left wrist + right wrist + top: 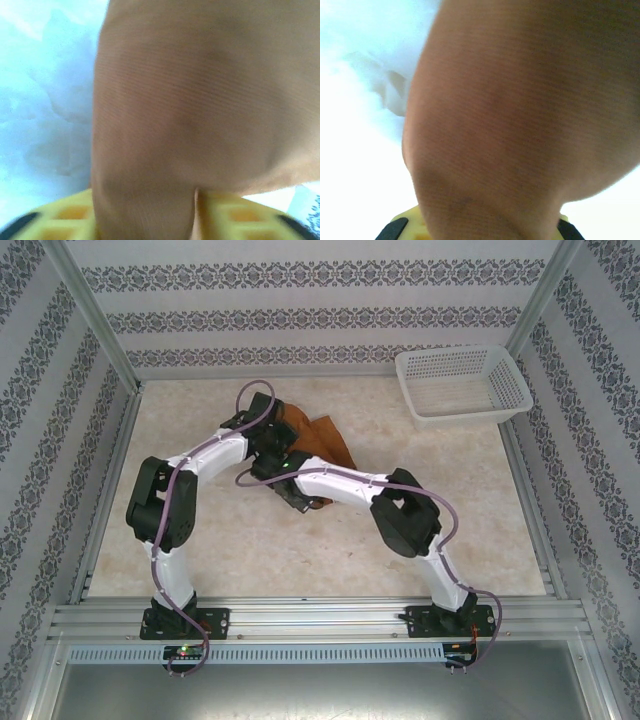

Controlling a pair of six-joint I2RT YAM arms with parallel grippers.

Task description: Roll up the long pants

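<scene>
The long pants (pixel 322 443) lie bunched in a rust-brown heap on the middle of the table's far half. My left gripper (pixel 272 447) is at the heap's left edge. In the left wrist view the cloth (pixel 200 100) runs down between its yellow fingers (pixel 235 217), which stand apart. My right gripper (pixel 300 496) is at the heap's near edge. Close up, the brown cloth (pixel 520 110) lies in front of the right gripper (pixel 485 227) and runs down into its jaws, which are shut on the fabric.
A white mesh basket (pixel 462 385) stands at the table's back right corner. The pale table top (pixel 300 560) is ringed by aluminium rails (pixel 320 618) and patterned walls. Both arms meet over the table's middle.
</scene>
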